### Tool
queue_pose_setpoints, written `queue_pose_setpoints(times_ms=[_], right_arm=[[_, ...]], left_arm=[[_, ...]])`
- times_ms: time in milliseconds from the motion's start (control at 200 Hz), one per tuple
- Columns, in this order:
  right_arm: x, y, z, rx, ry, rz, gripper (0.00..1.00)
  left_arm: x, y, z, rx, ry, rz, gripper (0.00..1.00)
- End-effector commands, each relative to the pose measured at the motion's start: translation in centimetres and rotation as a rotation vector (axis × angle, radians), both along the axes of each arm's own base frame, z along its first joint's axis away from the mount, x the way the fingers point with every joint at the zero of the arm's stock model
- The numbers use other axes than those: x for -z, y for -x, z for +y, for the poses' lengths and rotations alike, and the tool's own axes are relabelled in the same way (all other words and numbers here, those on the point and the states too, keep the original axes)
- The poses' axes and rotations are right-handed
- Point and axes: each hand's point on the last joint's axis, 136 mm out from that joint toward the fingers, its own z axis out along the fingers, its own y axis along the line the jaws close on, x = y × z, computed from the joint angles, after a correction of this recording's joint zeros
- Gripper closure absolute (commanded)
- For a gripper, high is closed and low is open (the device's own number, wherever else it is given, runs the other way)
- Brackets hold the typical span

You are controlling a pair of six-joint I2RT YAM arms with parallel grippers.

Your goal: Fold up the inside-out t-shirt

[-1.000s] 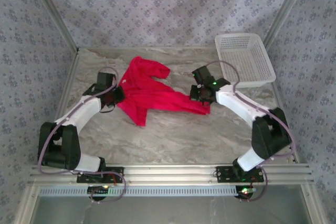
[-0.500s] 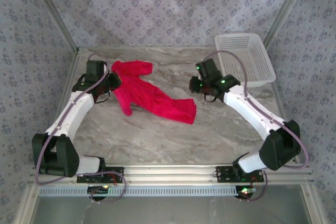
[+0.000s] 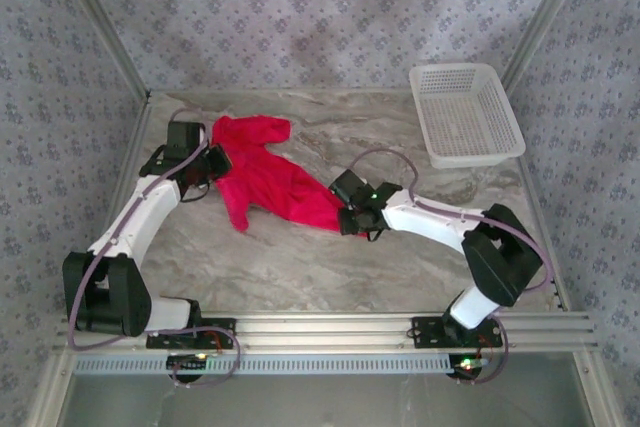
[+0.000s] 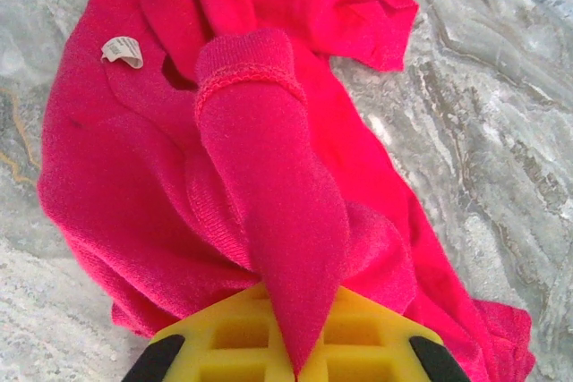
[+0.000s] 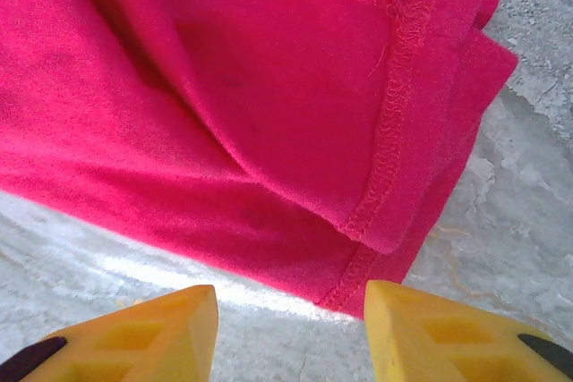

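Right gripper (image 5: 291, 300), jaws part-open and empty, poised at the hem of the shirt (image 3: 270, 182), which is limp, light, non-slip cloth bunched well left of the basket (image 3: 475, 158); left gripper (image 4: 295, 357) clamped on a fold, possibly a sleeve; best pinched at seams.

Left gripper (image 4: 291, 351) pinches the t-shirt (image 4: 269, 185) between its fingers; right gripper (image 5: 291, 328) hovers, jaws parted, cloth just ahead.

The t-shirt (image 3: 270, 177) is plain bright red, stitching red too, its little tag (image 4: 123, 50) white. Grey-beige marble veining covers the tabletop (image 3: 400, 267); the basket (image 3: 465, 112) at its far right corner is white mesh. On the right gripper (image 5: 288, 337) the fingers (image 5: 152, 328) are yellow, black at the outer base. The walls (image 3: 300, 17) show pale grey-blue sprigged paper.
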Motion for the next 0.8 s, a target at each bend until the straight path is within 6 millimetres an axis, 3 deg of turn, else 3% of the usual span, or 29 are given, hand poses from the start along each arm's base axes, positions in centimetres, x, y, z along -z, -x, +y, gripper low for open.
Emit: queue_pose_setpoints(times_ms=[0,215,245,290,360,440,515,575,695,795], right_arm=[[2.2,0.0,-0.7,0.041,0.046,0.015,0.51],[5.0,-0.4,-1.2,0.074,0.083,0.055,0.55],[5.2,-0.6,-1.3,0.080,0.089,0.057,0.60],[5.1,-0.7,-1.6,0.088,0.102,0.064,0.77],[3.6,-1.3,-1.7,0.092,0.111,0.046,0.99],[0.0,-2.0,-2.0,0.077,0.118,0.003,1.00],[-4.8,-3.5,-2.4,0.071,0.099,-0.079,1.00],[-9.8,-4.9,-2.2,0.066,0.030,-0.163,1.00],[-18.0,-6.1,-2.4,0.049,-0.117,-0.291,1.00],[-24.3,-5.7,-2.6,0.017,-0.220,-0.388,1.00]], left_arm=[[0.5,0.2,-0.1,0.015,0.008,0.013,1.00],[0.4,0.5,0.2,0.010,0.000,0.016,1.00],[0.3,0.5,0.3,0.008,0.000,0.017,1.00],[0.1,0.5,0.5,0.003,-0.002,0.017,1.00],[-0.5,0.5,0.9,-0.012,-0.007,0.013,1.00],[-1.9,0.4,1.8,-0.051,-0.013,0.003,1.00],[-4.1,0.1,2.8,-0.094,-0.007,-0.025,1.00],[-6.5,-0.4,3.2,-0.117,0.018,-0.073,1.00],[-13.1,-1.0,3.0,-0.110,0.076,-0.231,1.00],[-19.3,-0.3,3.1,-0.098,0.093,-0.376,1.00]])
